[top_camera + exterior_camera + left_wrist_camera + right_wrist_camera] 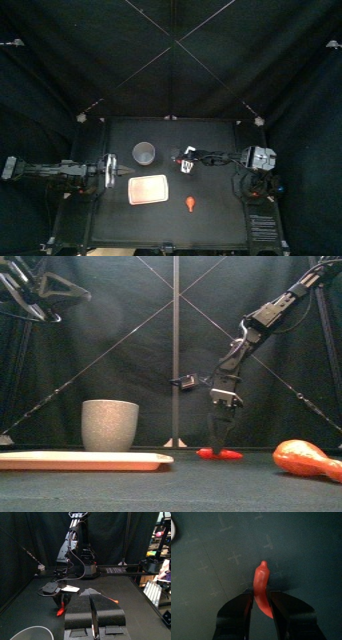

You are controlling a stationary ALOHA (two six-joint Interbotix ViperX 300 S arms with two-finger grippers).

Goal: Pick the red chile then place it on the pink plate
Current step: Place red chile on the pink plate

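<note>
In the top view, the right gripper (187,163) reaches in past the middle of the table (214,215), with the red chile (186,171) showing as a small red streak at its tip. The pink plate (147,189) lies bare, near the gripper on its front-left side. A grey cup (144,152) stands to the gripper's left. An orange toy (191,204) lies in front of the gripper, nearer the table's front edge. The left gripper (110,172) is held high at the left, just beside the plate's left edge.

In the front view, we see the right gripper (219,436) pointing straight down, with the chile (222,454) at table level under it. Red shows on both sides of the jaw tips, lying flat along the table. The plate (80,461) and the cup (110,424) sit well to the gripper's left, and the orange toy (307,459) is to its right.

In the left wrist view, the left gripper (91,594) has its jaws drawn together with only a thin seam between them, and they hold nothing. Beyond it, the right gripper (61,601) stands over the chile (61,608).

In the right wrist view, the right gripper (262,598) has its jaws narrowed against both sides of the chile (262,577). The chile is a smooth, slim red pod with a slight curve. Its thicker stem end reaches out past the jaws, and its pointed tail sits between them.
</note>
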